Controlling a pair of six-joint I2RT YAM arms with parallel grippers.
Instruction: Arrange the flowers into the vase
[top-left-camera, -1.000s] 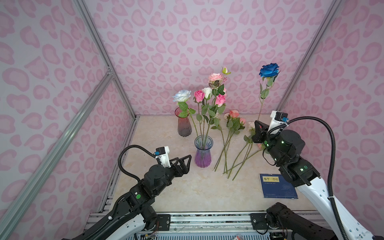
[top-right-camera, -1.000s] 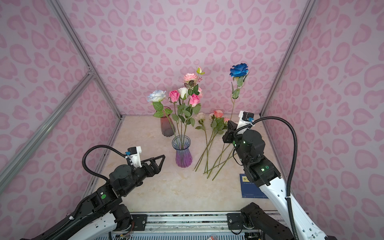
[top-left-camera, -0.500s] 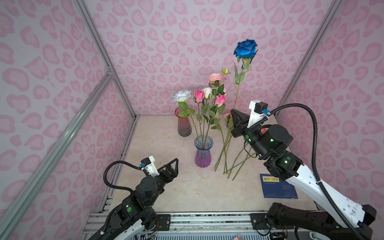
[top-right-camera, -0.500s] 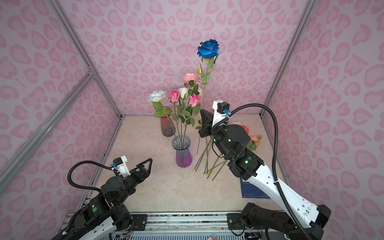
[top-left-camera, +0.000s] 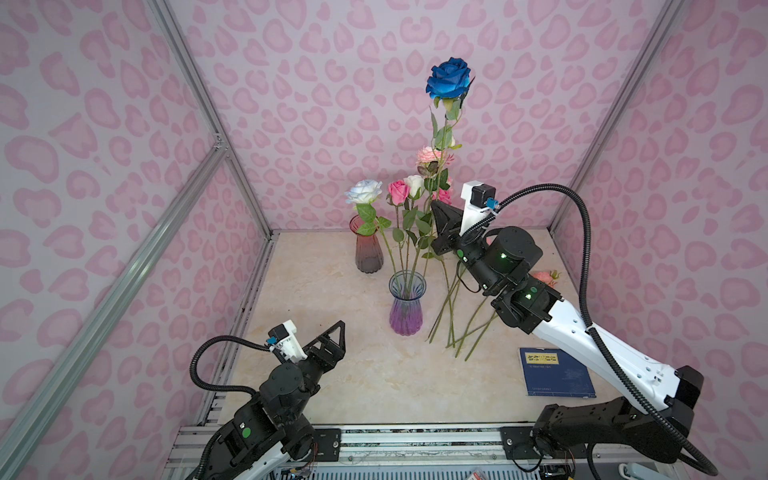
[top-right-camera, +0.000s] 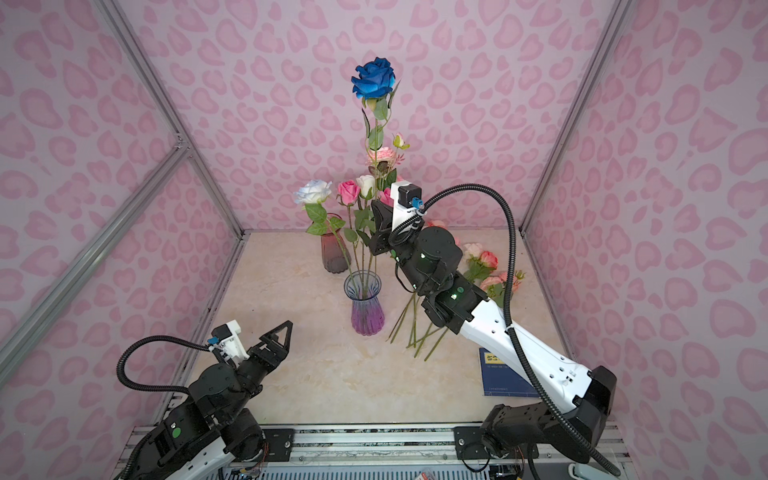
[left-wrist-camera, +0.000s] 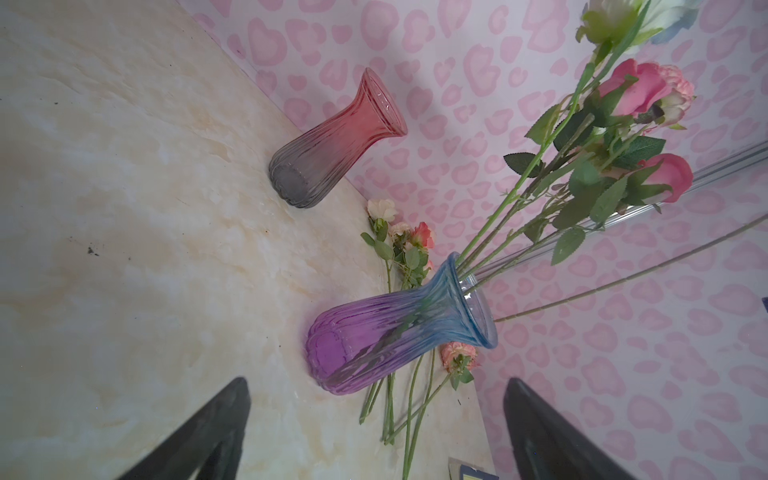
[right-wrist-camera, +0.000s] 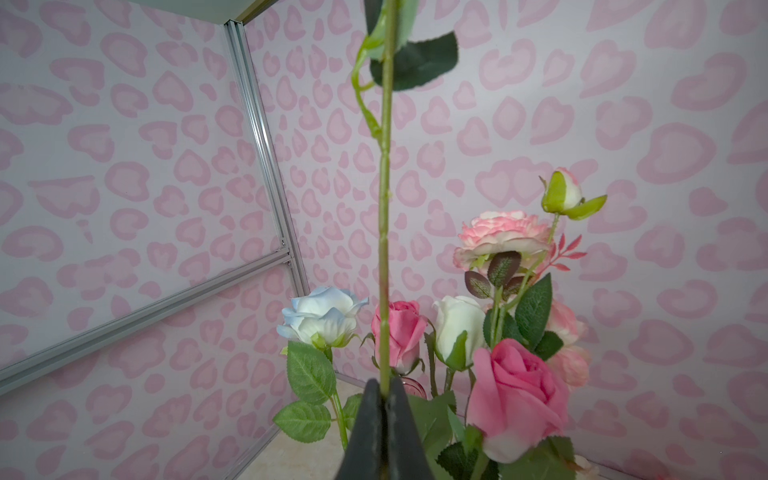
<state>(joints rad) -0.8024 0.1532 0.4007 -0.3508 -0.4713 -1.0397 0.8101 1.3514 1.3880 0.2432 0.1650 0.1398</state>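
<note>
My right gripper (top-left-camera: 441, 222) (top-right-camera: 379, 218) (right-wrist-camera: 384, 388) is shut on the green stem (right-wrist-camera: 384, 208) of the deep blue rose (top-left-camera: 451, 81) (top-right-camera: 374, 79). It holds the rose upright above the purple-blue vase (top-left-camera: 406, 307) (top-right-camera: 365, 303) (left-wrist-camera: 395, 332). In the left wrist view the stem's bare lower end (left-wrist-camera: 623, 278) reaches close to the vase's rim. Several flowers (top-left-camera: 405, 191) (right-wrist-camera: 515, 386) stand in that vase. More flowers (top-left-camera: 457, 316) (top-right-camera: 486, 266) (left-wrist-camera: 405, 249) lie on the table to its right. My left gripper (top-left-camera: 332, 336) (top-right-camera: 278, 336) (left-wrist-camera: 376, 380) is open and empty at the front left.
An empty red-to-grey vase (top-left-camera: 368, 247) (top-right-camera: 334, 253) (left-wrist-camera: 332, 145) stands behind the purple one near the back wall. A blue book (top-left-camera: 555, 372) (top-right-camera: 498, 374) lies flat at the front right. Pink patterned walls with metal frame bars (top-left-camera: 124, 274) close in three sides.
My right arm has lifted the blue rose and carried it left, from over the loose flowers to above the purple-blue vase. My left arm has drawn back toward the front left, still open.
</note>
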